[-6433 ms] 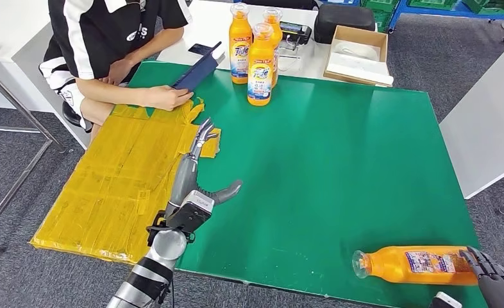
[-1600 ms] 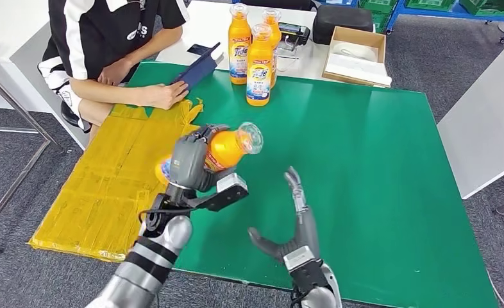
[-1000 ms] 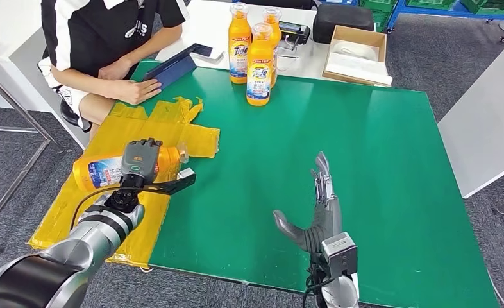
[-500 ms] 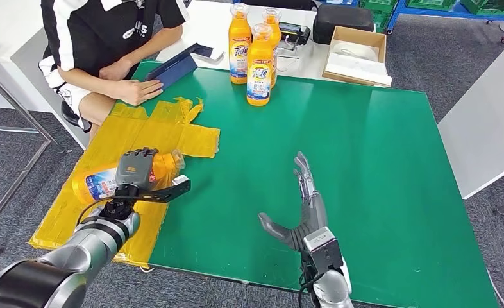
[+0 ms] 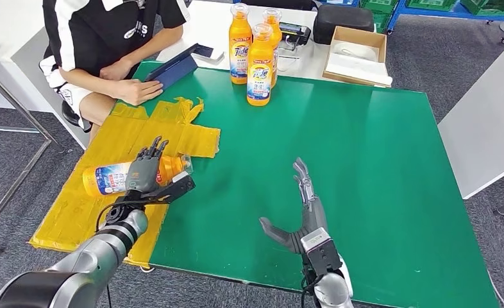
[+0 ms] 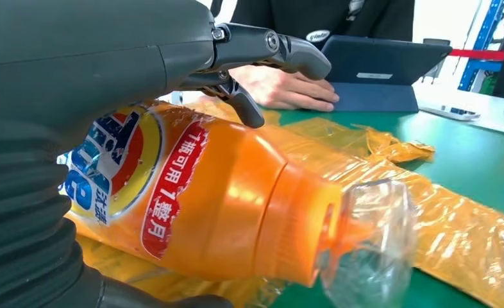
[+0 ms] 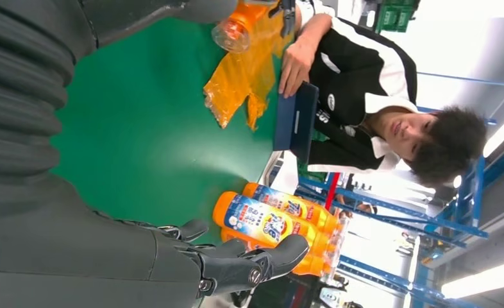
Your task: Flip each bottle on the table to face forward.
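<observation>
Orange detergent bottle [image 5: 134,175] lies on its side on the yellow taped sheet [image 5: 95,212] at the left edge of the green table [image 5: 378,167] in the head view, clear cap toward the table's middle. Half a second ago the left hand [image 5: 148,173] was wrapped over it; now its fingers stand spread and lifted, so the bottle appears to be set down and let go. The right hand [image 5: 304,215] hovers flat and spread above the green surface, holding nothing, much as before. Three more orange bottles [image 5: 257,54] stand upright at the far edge, beside a seated person's hand [image 5: 134,91] on a tablet [image 5: 176,66].

From the left wrist, the bottle [image 6: 192,192] shows its label, with the fingers [image 6: 268,51] raised off it, though contact underneath may be hidden.

From the right wrist, that hand [image 7: 172,256] has fingers extended and apart, the standing bottles [image 7: 275,224] beyond.

This bottle looks finished; the next one awaits.
</observation>
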`<move>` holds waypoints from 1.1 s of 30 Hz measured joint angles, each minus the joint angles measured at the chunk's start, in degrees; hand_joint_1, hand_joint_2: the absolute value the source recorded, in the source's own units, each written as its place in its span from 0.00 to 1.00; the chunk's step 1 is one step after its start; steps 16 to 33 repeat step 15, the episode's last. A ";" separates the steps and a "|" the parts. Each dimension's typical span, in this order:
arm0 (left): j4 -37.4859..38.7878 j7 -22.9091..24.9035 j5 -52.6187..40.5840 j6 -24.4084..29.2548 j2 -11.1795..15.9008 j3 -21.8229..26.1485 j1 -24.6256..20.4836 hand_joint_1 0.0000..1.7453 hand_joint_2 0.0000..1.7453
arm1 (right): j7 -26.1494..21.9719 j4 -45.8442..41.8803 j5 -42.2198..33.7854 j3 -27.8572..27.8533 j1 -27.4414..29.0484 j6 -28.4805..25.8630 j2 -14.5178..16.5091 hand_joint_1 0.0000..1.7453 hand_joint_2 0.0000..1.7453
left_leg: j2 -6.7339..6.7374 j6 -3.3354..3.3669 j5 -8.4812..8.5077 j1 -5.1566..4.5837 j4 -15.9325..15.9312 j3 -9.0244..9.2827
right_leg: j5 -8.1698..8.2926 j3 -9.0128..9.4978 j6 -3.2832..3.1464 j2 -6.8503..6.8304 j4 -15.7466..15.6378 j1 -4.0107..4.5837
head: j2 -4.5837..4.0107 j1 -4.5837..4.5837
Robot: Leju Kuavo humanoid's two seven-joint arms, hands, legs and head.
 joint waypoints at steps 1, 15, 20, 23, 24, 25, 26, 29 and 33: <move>-0.15 -0.67 0.47 -0.41 -0.20 0.51 0.05 0.00 1.00 | 0.09 0.00 0.02 -0.05 0.02 -0.01 -0.06 0.00 1.00 | 0.00 0.00 0.00 0.00 0.00 0.01 | 0.00 0.00 0.00 0.00 0.00 0.00 | 0.00 -0.01; -22.94 -15.52 17.53 -1.34 -6.70 0.68 10.84 0.00 1.00 | 1.38 -3.26 3.30 -3.20 4.41 -4.26 -0.58 0.00 1.00 | 0.03 0.02 -0.01 -0.06 0.02 -0.05 | 0.00 -0.06 0.05 -0.04 -0.01 -0.07 | 0.01 -0.01; -22.94 -15.52 17.53 -1.34 -6.70 0.68 10.84 0.00 1.00 | 1.38 -3.26 3.30 -3.20 4.41 -4.26 -0.58 0.00 1.00 | 0.03 0.02 -0.01 -0.06 0.02 -0.05 | 0.00 -0.06 0.05 -0.04 -0.01 -0.07 | 0.01 -0.01; -22.94 -15.52 17.53 -1.34 -6.70 0.68 10.84 0.00 1.00 | 1.38 -3.26 3.30 -3.20 4.41 -4.26 -0.58 0.00 1.00 | 0.03 0.02 -0.01 -0.06 0.02 -0.05 | 0.00 -0.06 0.05 -0.04 -0.01 -0.07 | 0.01 -0.01; -22.94 -15.52 17.53 -1.34 -6.70 0.68 10.84 0.00 1.00 | 1.38 -3.26 3.30 -3.20 4.41 -4.26 -0.58 0.00 1.00 | 0.03 0.02 -0.01 -0.06 0.02 -0.05 | 0.00 -0.06 0.05 -0.04 -0.01 -0.07 | 0.01 -0.01; -22.94 -15.52 17.53 -1.34 -6.70 0.68 10.84 0.00 1.00 | 1.38 -3.26 3.30 -3.20 4.41 -4.26 -0.58 0.00 1.00 | 0.03 0.02 -0.01 -0.06 0.02 -0.05 | 0.00 -0.06 0.05 -0.04 -0.01 -0.07 | 0.01 -0.01; -22.94 -15.52 17.53 -1.34 -6.70 0.68 10.84 0.00 1.00 | 1.38 -3.26 3.30 -3.20 4.41 -4.26 -0.58 0.00 1.00 | 0.03 0.02 -0.01 -0.06 0.02 -0.05 | 0.00 -0.06 0.05 -0.04 -0.01 -0.07 | 0.01 -0.01; -22.94 -15.52 17.53 -1.34 -6.70 0.68 10.84 0.00 1.00 | 1.38 -3.26 3.30 -3.20 4.41 -4.26 -0.58 0.00 1.00 | 0.03 0.02 -0.01 -0.06 0.02 -0.05 | 0.00 -0.06 0.05 -0.04 -0.01 -0.07 | 0.01 -0.01; -22.94 -15.52 17.53 -1.34 -6.70 0.68 10.84 0.00 1.00 | 1.38 -3.26 3.30 -3.20 4.41 -4.26 -0.58 0.00 1.00 | 0.03 0.02 -0.01 -0.06 0.02 -0.05 | 0.00 -0.06 0.05 -0.04 -0.01 -0.07 | 0.01 -0.01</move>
